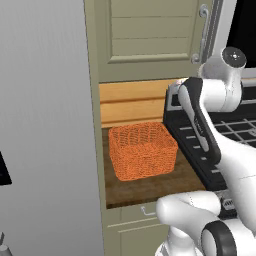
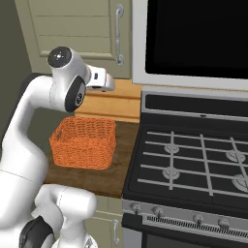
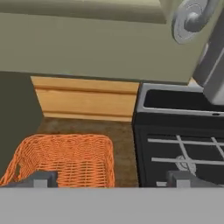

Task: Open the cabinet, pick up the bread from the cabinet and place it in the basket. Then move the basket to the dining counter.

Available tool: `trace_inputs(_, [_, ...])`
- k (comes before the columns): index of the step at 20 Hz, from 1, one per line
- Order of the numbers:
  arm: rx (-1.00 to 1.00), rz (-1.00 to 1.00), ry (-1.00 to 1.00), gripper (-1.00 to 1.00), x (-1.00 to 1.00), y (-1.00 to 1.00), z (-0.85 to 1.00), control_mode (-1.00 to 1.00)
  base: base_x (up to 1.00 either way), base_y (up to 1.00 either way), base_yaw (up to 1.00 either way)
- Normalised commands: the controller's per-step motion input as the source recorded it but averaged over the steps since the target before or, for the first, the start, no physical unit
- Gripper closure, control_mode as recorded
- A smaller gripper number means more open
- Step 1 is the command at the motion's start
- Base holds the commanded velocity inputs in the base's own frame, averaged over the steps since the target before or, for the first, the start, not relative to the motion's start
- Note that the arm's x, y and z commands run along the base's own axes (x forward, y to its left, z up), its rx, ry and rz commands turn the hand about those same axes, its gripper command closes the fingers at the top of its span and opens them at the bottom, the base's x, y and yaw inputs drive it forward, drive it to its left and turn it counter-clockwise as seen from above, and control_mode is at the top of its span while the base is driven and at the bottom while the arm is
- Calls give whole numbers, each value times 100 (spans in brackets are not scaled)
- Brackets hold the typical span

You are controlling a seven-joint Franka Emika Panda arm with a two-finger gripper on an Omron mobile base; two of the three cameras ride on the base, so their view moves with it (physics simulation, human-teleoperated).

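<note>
One scene, listed left to right:
Side panel: grey vertical wall [image 1: 45, 125] filling the left of the left base view, bordering the counter nook.
Basket: orange wicker basket [image 1: 142, 150], on the short dark wood countertop [image 1: 150, 187] against the pale wood backsplash [image 1: 130, 105]; nothing visible inside it in the hand view [image 3: 65, 159]. In the right base view it sits just left of the stove [image 2: 83, 141].
Cabinet: sage-green wall cabinet [image 1: 150, 35] above the basket, door closed, long silver handle [image 1: 203, 32] at its right edge; handle's lower mount appears at the upper right of the hand view [image 3: 191, 19].
Drawer: sage-green drawer front [image 1: 135, 215] with a small silver pull below the countertop.
Gripper: gripper [image 3: 113, 178] held up near the cabinet's lower edge, above the seam between countertop and stove; seen beyond the arm's elbow in the right base view [image 2: 104, 81].
Jaws: spread wide, holding nothing; one tip sits over the basket's near rim, the other over the stove grate.
Basket relative to jaws: below and to the left, well apart.
Stove: black range [image 2: 193, 164] with grey grates and a row of knobs, right of the countertop.
Microwave: dark-fronted unit [image 2: 193, 38] with a pale frame above the stove.
</note>
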Motion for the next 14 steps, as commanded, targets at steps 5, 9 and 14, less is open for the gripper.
trace_inputs(5, [-5, -12, -26, -100, 17, -34, 88, -100, 0, 0, 0])
trace_inputs(9, [1, -13, -11, -100, 17, -47, 91, -100, 0, 0, 0])
trace_inputs(14, [8, -3, -1, -100, 1, -24, 68, -100, 0, 0, 0])
